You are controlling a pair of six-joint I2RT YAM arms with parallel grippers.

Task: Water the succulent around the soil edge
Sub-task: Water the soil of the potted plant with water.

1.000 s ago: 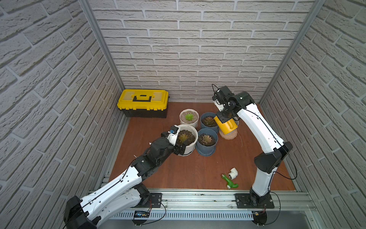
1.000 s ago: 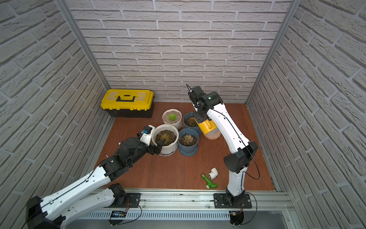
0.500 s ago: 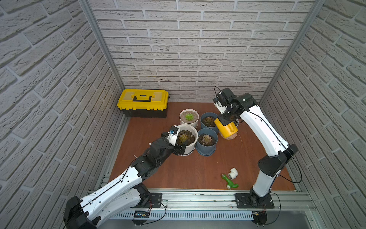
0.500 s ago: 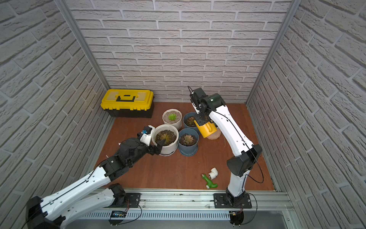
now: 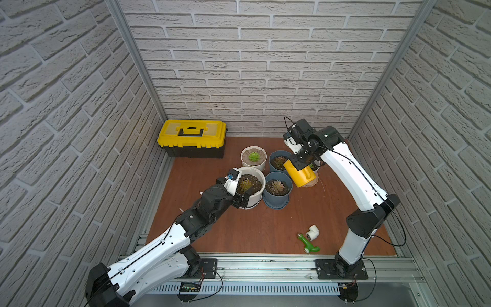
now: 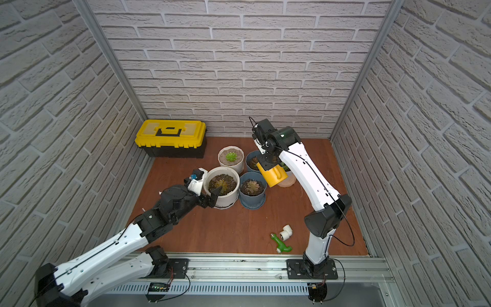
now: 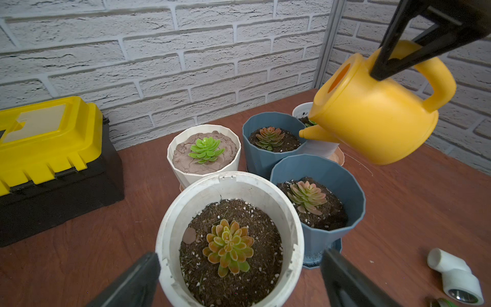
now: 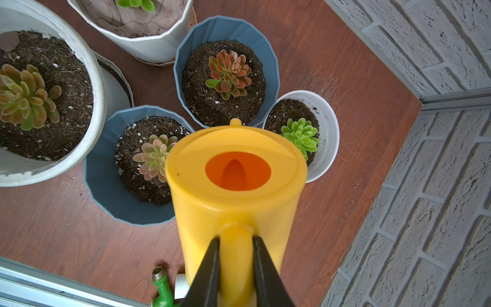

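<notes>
While the right end effector (image 8: 236, 240) grips the yellow watering can (image 5: 301, 176) by its handle right of the wide white pot (image 7: 170, 226), the left end effector (image 7: 239, 260) stands wide at that pot's near rim, the soil edge (image 7: 267, 226) just inside.

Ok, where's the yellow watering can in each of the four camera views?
Top view: the watering can hangs tilted, just right of the front blue pot.
Top view: same place, right of that pot.
Left wrist: in the air beyond that pot.
Right wrist: close up, fill hole facing the camera, right gripper shut on its handle.
Shared landmark: the front blue pot.
</notes>
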